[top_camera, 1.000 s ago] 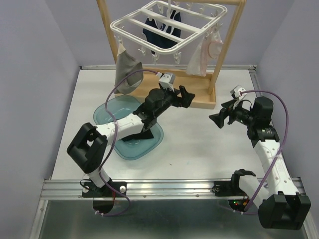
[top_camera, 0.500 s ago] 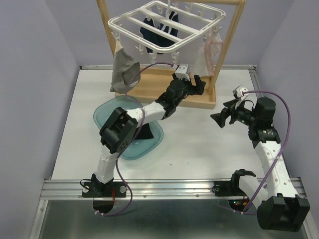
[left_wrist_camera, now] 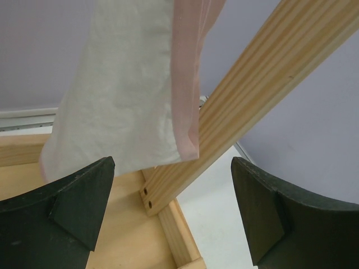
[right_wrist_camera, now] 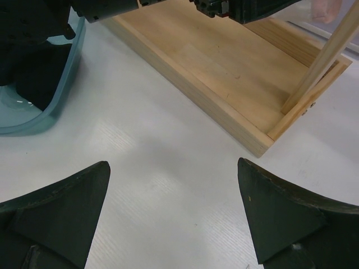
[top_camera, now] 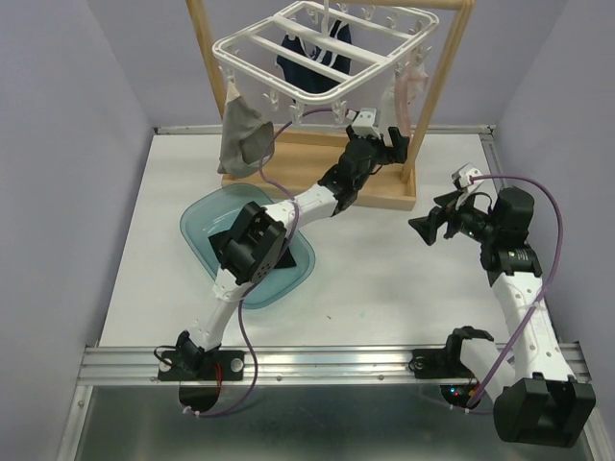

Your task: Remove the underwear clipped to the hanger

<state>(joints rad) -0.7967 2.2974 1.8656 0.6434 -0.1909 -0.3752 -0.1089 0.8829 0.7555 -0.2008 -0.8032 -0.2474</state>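
The white hanger (top_camera: 252,40) hangs from the wooden stand's top bar. Grey underwear (top_camera: 244,134) is clipped at its left. Navy underwear (top_camera: 309,46) hangs under its middle. Pale pink-white underwear (top_camera: 411,77) hangs at its right by the right post. My left gripper (top_camera: 389,147) is open and empty, just below that garment. In the left wrist view the pink-white underwear (left_wrist_camera: 126,95) hangs above and between the open fingers (left_wrist_camera: 78,196), beside the wooden post (left_wrist_camera: 252,95). My right gripper (top_camera: 430,221) is open and empty above the table, and its fingers (right_wrist_camera: 56,213) frame bare table.
The wooden stand's base tray (top_camera: 384,182) lies under the hanger, also seen in the right wrist view (right_wrist_camera: 224,73). A teal basin (top_camera: 202,223) with something black in it (right_wrist_camera: 33,67) sits left of centre, under the left arm. Walls close in left, right and behind.
My left arm has stretched a little further right and back from over the tray's front edge, bringing its open gripper up under the pink-white underwear. The hanger has swung a little. The right arm has barely moved.
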